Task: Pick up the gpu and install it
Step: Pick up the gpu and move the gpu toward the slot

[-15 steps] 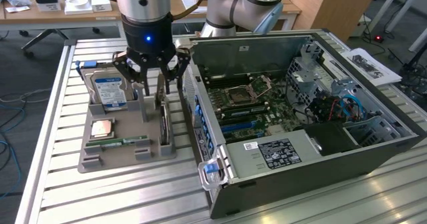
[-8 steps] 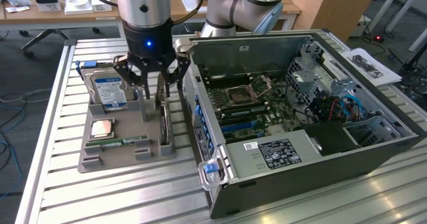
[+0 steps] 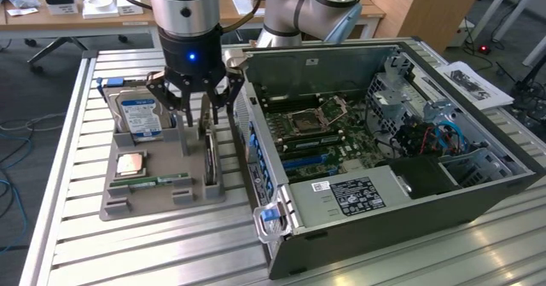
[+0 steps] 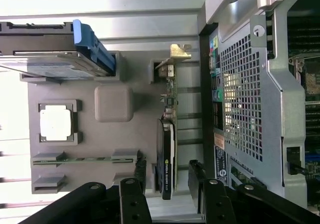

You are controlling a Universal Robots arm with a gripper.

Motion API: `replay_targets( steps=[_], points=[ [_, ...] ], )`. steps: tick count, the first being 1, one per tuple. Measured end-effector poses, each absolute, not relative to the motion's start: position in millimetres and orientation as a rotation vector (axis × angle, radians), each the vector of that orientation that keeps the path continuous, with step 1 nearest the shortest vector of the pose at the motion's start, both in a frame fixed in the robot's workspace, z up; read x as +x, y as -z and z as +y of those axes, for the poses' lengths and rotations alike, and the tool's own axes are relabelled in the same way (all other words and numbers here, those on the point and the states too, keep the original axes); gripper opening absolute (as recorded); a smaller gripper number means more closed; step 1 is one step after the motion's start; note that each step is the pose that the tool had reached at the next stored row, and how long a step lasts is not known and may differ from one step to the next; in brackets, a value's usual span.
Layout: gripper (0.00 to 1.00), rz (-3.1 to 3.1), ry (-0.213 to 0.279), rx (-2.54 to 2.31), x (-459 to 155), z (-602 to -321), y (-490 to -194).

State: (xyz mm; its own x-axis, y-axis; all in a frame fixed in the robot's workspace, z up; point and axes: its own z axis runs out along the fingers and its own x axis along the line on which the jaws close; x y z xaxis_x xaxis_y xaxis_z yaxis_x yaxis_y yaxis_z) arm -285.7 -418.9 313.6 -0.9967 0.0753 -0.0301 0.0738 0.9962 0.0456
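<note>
Black multi-finger gripper [image 3: 201, 114] jaws spread, gripping nothing, flanking the thin dark flat gpu card with silver end bracket [image 3: 211, 158], which stands on edge in the grey plastic holder tray [image 3: 140, 199] beside the open computer case [image 3: 384, 228].

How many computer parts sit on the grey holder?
4: hard drive at the far end of the holder, processor midway, memory stick alongside, gpu on edge nearest the case. None looks hidden.

The gpu [image 3: 211, 157], a thin dark card with a metal end bracket, stands on edge in the grey holder [image 3: 137, 203].
</note>
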Motion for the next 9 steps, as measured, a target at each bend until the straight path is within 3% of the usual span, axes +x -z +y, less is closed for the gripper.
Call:
replay_targets(
  steps=[9],
  points=[
    [0.47,3.107,-0.069,0.116,-284.3,-418.9,-304.3]
  ],
)
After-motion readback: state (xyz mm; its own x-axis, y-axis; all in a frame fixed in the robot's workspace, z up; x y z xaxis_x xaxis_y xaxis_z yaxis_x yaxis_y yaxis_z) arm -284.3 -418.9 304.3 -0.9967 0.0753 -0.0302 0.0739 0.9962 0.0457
